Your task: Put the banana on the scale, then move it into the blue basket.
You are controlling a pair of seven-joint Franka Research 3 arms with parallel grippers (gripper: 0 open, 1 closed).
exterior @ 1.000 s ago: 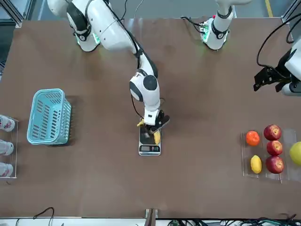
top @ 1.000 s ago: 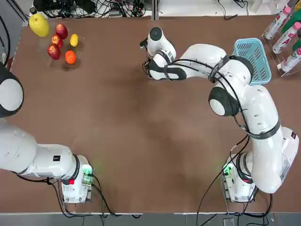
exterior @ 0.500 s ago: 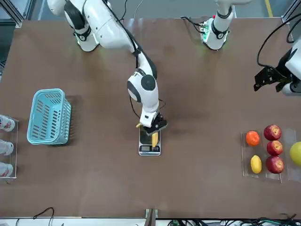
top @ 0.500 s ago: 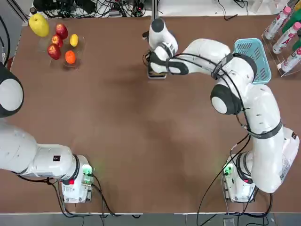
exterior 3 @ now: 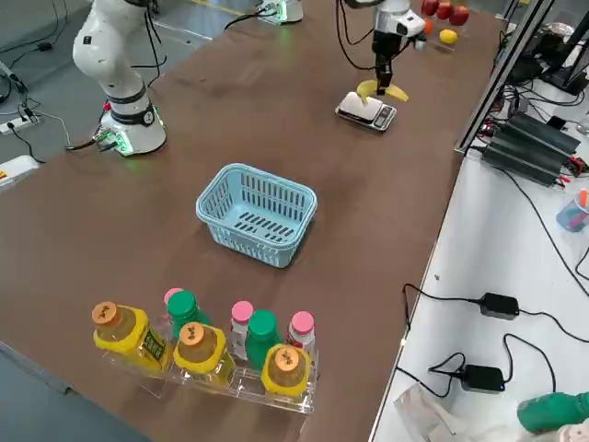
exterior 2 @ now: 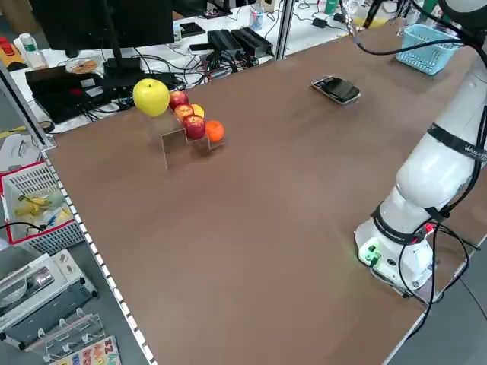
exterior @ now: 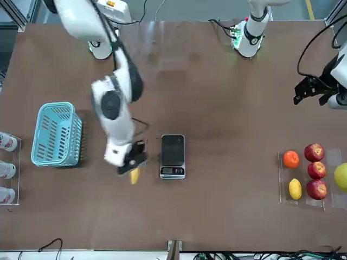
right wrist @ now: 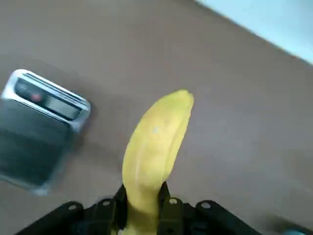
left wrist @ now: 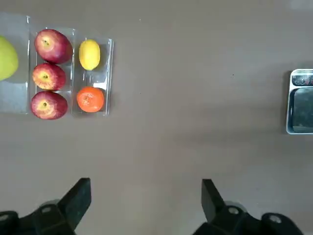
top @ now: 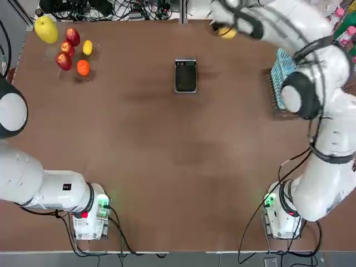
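My right gripper is shut on the middle of the yellow banana and holds it in the air, between the scale and the blue basket. In the right wrist view the banana sticks out from the closed fingers, with the scale off to one side below. The black scale lies bare on the table. The basket has nothing in it. My left gripper hangs open and parked high near the fruit.
A clear tray with red apples, an orange and a lemon sits at the far left, beside a large yellow fruit. Several bottles in a clear rack stand beyond the basket. Cables run along the far table edge.
The right gripper shut on the banana as it lay on the scale, then lifted it off and carried it toward the basket side. The left arm stayed still.
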